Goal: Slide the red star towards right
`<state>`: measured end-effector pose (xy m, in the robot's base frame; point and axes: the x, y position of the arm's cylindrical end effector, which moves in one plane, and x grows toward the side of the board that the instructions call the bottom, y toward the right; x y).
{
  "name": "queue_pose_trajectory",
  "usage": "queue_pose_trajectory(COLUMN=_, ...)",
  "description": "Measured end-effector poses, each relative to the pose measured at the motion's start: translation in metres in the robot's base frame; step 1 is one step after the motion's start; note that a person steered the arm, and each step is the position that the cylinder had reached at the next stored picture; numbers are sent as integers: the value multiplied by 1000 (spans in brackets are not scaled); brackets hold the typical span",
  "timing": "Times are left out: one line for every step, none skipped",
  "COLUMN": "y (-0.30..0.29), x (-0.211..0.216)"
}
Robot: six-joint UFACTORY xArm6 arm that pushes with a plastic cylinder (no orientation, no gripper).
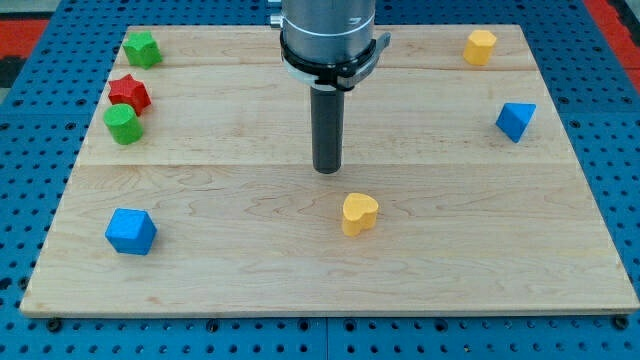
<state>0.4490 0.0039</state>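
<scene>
Red star (129, 92) at worktop (250, 250) ten o'clock, touching green cylinder (124, 123), my tip (327, 170) mid-board, well apart, no jaws fitted, state not tellable

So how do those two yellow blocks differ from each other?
The yellow heart-shaped block lies near the board's middle, just below my tip, while the yellow block at the view's top right sits far from my tip, by the board's corner. The first shows a notched, heart-like top; the second looks more like a faceted, roughly hexagonal block. Both are the same yellow, similar in size, and stand alone, touching nothing.
</scene>
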Motion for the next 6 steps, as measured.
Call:
queue_pose_trajectory(y=8, x=33)
queue_pose_trajectory(y=19, x=69)
queue_pose_trajectory(y=20, x=70)
queue_pose_trajectory(y=4, x=44)
queue_pose_trajectory(y=-68, x=21)
queue_pose_trajectory(y=-163, x=3)
